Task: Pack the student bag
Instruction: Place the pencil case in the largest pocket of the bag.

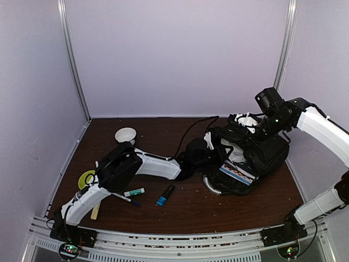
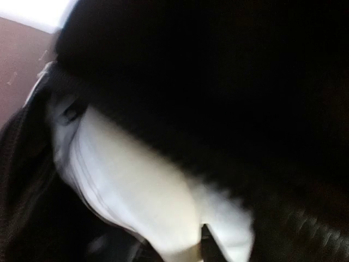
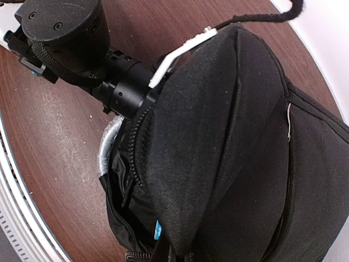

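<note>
Your right gripper (image 1: 246, 124) clenches the rim of the student bag (image 1: 267, 153) at 12 o'clock. Your left gripper (image 1: 192, 157) is inside the 9 o'clock opening, and it is opening. The table (image 1: 218, 210) gives open room at 6 o'clock.

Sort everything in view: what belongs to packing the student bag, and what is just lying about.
In the job: student bag; left hand, reaching into it; right hand, pinching its upper edge; white fabric and book inside.

Lying about, for now: white bowl; green bowl; green-capped marker; pen; blue-and-black stick; wooden stick.
</note>
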Action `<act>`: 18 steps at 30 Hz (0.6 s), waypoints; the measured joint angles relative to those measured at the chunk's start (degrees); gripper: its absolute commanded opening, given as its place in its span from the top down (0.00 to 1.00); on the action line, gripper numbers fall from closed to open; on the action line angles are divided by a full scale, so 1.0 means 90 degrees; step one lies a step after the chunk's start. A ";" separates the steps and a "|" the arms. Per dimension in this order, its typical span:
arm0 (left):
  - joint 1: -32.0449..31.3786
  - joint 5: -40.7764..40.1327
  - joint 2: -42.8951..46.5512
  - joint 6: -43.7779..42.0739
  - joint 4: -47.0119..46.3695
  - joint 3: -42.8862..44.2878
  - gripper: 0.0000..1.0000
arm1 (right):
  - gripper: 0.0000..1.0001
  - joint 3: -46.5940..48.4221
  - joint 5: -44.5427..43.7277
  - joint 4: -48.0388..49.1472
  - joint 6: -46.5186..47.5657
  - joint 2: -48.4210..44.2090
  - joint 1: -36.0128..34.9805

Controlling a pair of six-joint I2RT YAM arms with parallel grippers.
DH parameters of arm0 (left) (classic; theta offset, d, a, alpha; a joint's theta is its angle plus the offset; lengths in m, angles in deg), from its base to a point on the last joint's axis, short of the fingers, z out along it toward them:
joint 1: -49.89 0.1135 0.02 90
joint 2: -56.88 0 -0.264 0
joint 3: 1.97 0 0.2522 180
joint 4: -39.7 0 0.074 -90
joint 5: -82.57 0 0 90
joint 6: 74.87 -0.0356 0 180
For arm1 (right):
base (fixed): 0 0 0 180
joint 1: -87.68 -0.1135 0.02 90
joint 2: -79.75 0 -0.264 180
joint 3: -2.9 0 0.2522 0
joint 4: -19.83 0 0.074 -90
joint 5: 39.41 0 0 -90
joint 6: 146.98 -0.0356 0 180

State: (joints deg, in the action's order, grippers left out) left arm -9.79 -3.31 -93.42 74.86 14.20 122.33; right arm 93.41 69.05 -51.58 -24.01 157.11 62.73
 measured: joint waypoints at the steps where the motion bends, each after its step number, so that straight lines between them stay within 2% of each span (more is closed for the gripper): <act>1: 0.0000 0.0053 0.0163 -0.0053 -0.0044 -0.0427 0.53 | 1.00 -0.0100 0.0012 0.0046 0.0007 -0.0007 -0.0012; 7: 0.0005 0.0418 0.1474 -0.0729 -0.0255 -0.2460 0.38 | 1.00 -0.0576 0.0185 0.0216 0.0070 -0.0027 -0.0019; 14: 0.0019 0.0636 0.3067 -0.1401 -0.1282 -0.4320 0.37 | 1.00 -0.0872 0.0265 0.0323 0.0231 -0.0027 -0.0017; 18: 0.0119 0.0614 0.3759 -0.1664 -0.1460 -0.5338 0.39 | 1.00 -0.1103 0.0291 0.0389 0.0347 -0.0066 -0.0017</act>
State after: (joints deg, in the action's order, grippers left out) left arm -8.72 2.22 -59.58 59.88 1.06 74.29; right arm 83.49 71.67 -48.08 -20.89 156.52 62.57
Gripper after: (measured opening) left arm 0.619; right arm 0.035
